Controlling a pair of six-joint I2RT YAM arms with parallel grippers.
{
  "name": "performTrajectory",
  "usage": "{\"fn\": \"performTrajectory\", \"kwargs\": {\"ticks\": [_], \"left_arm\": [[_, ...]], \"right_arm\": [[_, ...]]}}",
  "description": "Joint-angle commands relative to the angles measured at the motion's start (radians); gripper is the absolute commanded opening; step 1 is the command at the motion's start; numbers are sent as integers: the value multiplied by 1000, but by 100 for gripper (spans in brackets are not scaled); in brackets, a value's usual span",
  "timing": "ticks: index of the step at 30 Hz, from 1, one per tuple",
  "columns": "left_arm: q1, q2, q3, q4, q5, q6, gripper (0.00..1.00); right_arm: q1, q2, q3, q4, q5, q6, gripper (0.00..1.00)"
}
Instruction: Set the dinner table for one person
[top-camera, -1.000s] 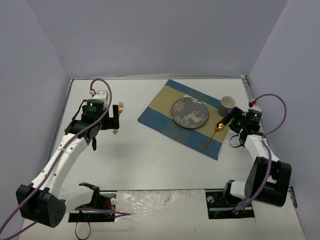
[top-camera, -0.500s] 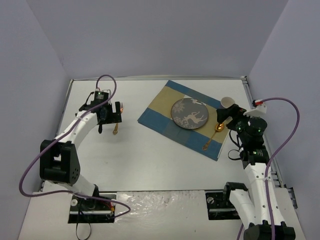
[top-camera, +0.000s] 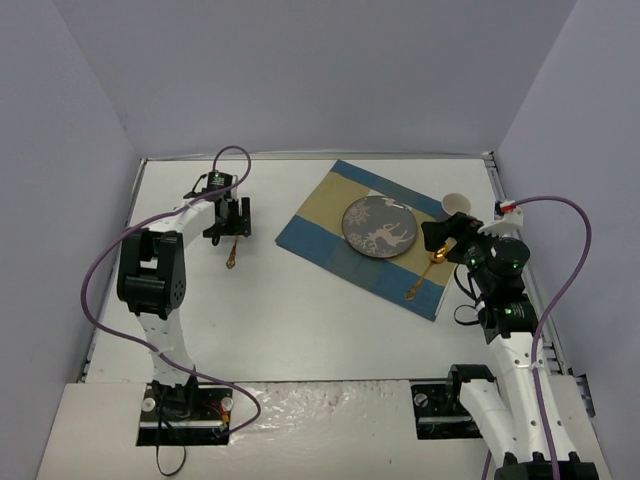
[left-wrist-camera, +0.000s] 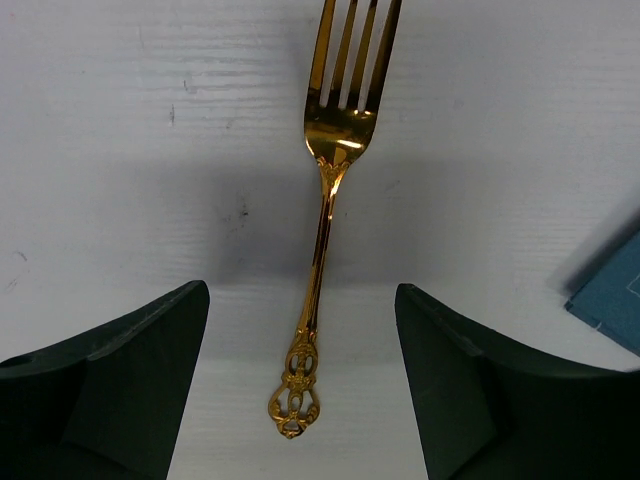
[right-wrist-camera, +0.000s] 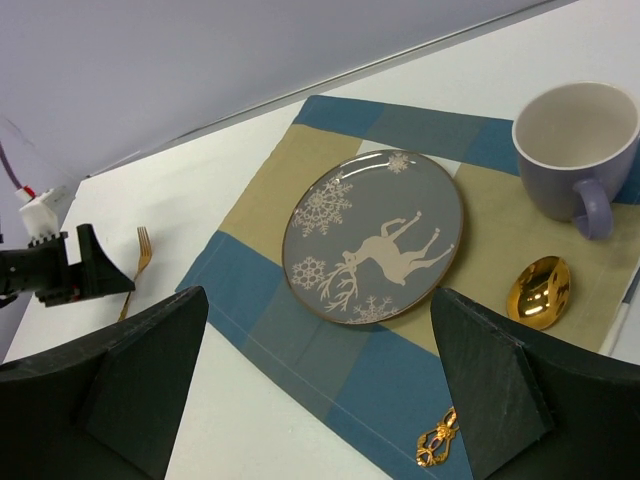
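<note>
Judging by the layout, plate (right-wrist-camera: 372, 235), mug (right-wrist-camera: 575, 140) and spoon (right-wrist-camera: 538, 292) already sit on the placemat (right-wrist-camera: 270, 320), right of centre on the white surface (top-camera: 320, 330). Only the fork (left-wrist-camera: 325, 215) lies outside it, upper left, between the left fingers (left-wrist-camera: 110, 390), which are spread apart and seemingly not touching it. Right fingers (right-wrist-camera: 120, 380) are apart too, empty.

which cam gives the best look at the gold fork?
Left wrist: the fork runs down the frame, tines to ornate handle end, sharp, lying between the open jaws. Top external shows only a small sliver of it below the left gripper. Right wrist shows it tiny and far off, left of the placemat.
</note>
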Motion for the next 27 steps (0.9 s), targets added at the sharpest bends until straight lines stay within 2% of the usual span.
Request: {"fn": "performTrajectory", "kwargs": {"ticks": [1, 5, 13, 16, 19, 27], "left_arm": [[8, 6, 65, 35, 16, 23, 63], [8, 36, 72, 36, 13, 29, 53], [8, 71, 79, 42, 28, 41, 14], [8, 68, 81, 44, 32, 47, 5], [8, 58, 84, 45, 45, 69, 0], [-10, -7, 169, -17, 70, 130, 0]], "right_arm": [[6, -25, 29, 58, -50, -15, 92], [6, -39, 49, 53, -64, -13, 94], [6, -88, 54, 40, -51, -18, 95], [6, -100, 66, 37, -55, -24, 98], [6, -113, 76, 31, -50, -29, 99], [6, -126, 103, 15, -27, -37, 99]]}}
